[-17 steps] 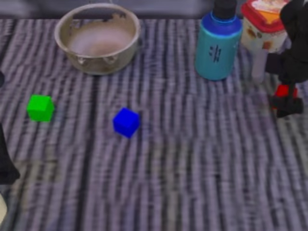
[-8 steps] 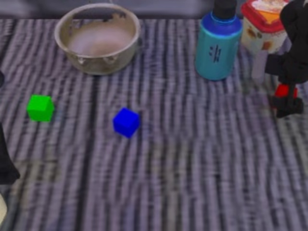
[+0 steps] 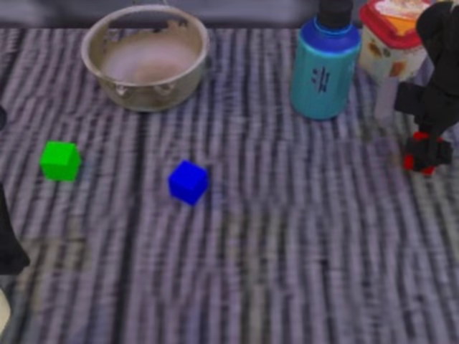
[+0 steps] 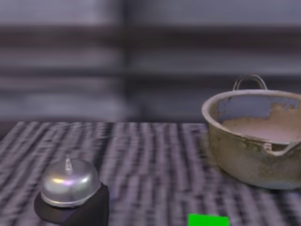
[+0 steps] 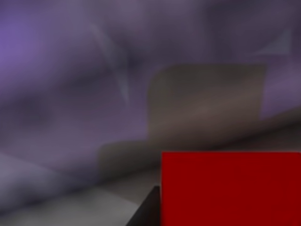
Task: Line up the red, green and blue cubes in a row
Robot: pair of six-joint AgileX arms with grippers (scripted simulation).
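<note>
Three cubes are waiting to go in a row, and only one is in a hand. The right hand (image 3: pixel 426 153) is sitting just beside the blue bottle (image 3: pixel 324 68), on the side away from the pot (image 3: pixel 145 56), and a little nearer the front of the bench (image 3: pixel 301 251). Its fingers are closing around the red cube (image 3: pixel 422 155); bits of red are peeking out on both sides of the dark fingers. In the right wrist view the red cube (image 5: pixel 230 188) is filling the near corner, right up against the camera, so I am judging the hand is clamped on it.

The green cube (image 3: pixel 60 160) is lying far from the bottle, past the pot's side of the bench. The blue cube (image 3: pixel 188 181) is lying between the green one and the bottle, closer to the green one. Both are sitting flat and well apart from each other.

So the red cube is the far one out. To make a row it is needing to travel from the bottle's side toward the blue cube. A cube has no long side, so any grip is working.

The left arm is parked at the edge beyond the green cube. Its hand is not showing.
</note>
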